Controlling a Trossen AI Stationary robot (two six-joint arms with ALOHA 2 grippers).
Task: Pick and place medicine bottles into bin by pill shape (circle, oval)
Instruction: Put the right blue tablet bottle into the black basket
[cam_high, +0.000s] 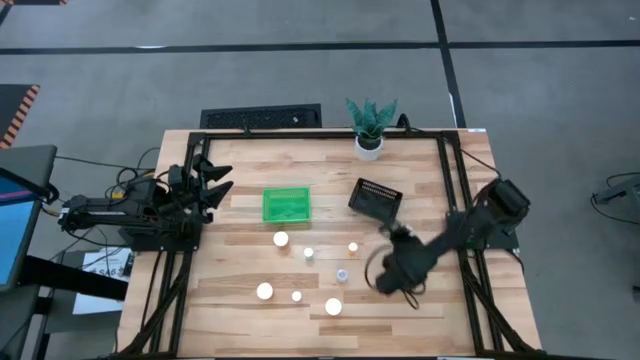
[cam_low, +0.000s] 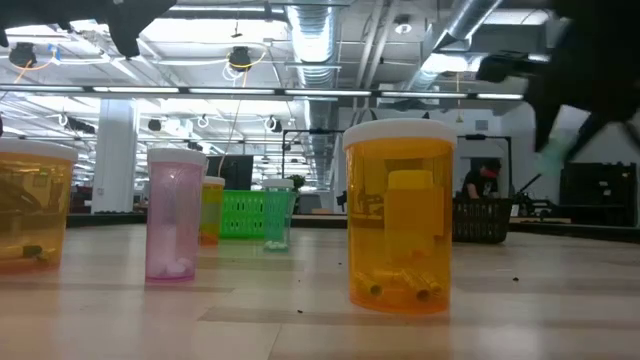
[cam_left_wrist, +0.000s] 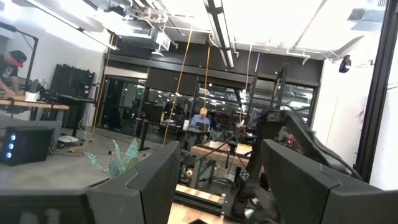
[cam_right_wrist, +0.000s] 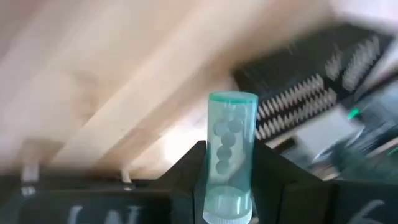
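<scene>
The right gripper (cam_right_wrist: 227, 186) clamps a teal bottle (cam_right_wrist: 229, 155) of round pills, long axis pointing ahead toward the black bin (cam_high: 375, 197) just beyond it.

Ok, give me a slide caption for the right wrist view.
Right pincer shut on a teal bottle of round pills, lifted above the wooden table near the black bin.
</scene>
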